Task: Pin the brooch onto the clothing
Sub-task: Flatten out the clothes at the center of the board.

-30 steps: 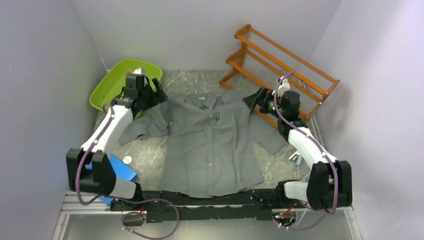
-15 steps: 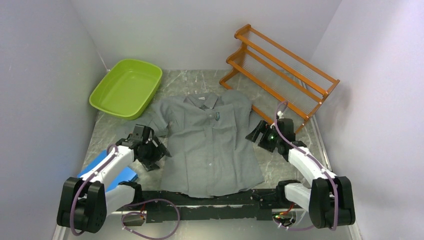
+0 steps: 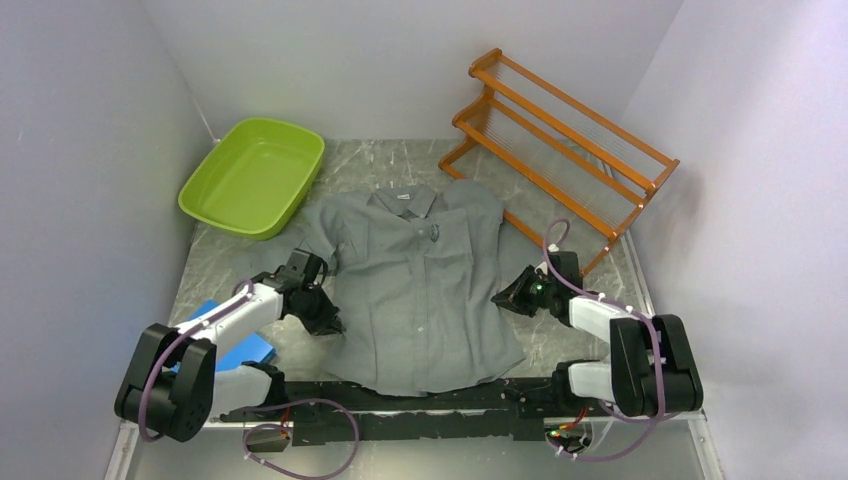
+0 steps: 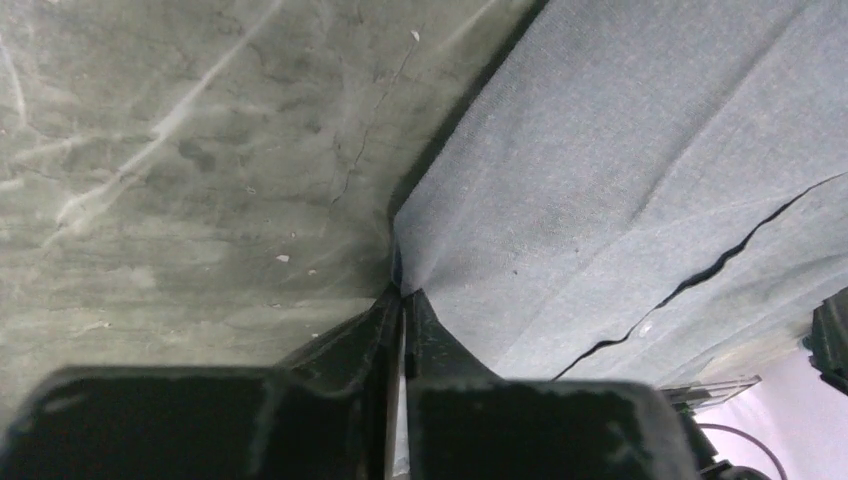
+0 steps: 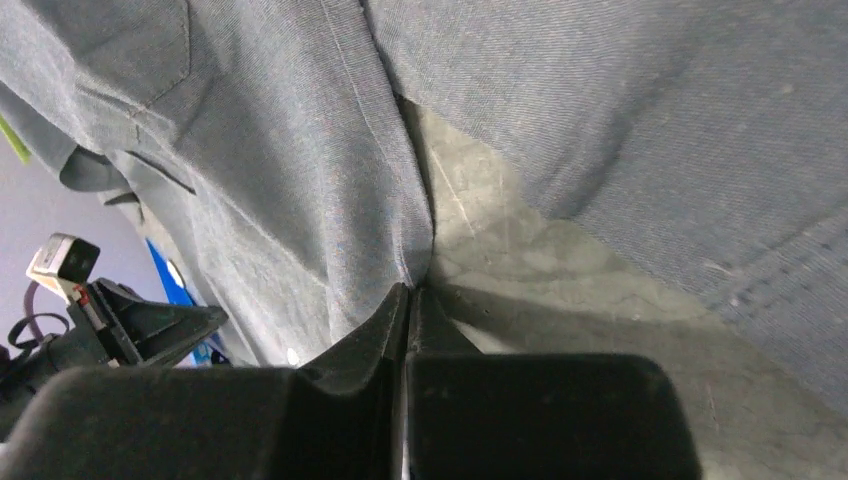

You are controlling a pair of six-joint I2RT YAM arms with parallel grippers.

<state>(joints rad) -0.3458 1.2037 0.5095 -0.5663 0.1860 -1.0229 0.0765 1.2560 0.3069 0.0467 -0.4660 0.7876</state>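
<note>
Dark-grey shirt (image 3: 420,300), spread flat, front up; left gripper (image 4: 403,300) pinched closed on the shirt's near side edge, right gripper (image 5: 408,295) likewise on the opposite side edge, apparently to hold the cloth taut; small dark oval, probably the brooch (image 3: 437,232), on the shirt's chest below the collar.

We are counting one shirt (image 3: 420,300) and one brooch (image 3: 437,232); we are counting one green tub (image 3: 252,178), one wooden rack (image 3: 585,108) and one blue pad (image 3: 255,350); we are counting two arms, the left arm (image 3: 235,315) and the right arm (image 3: 600,315); we are counting two grippers, the left gripper (image 3: 325,318) and the right gripper (image 3: 510,295).
</note>
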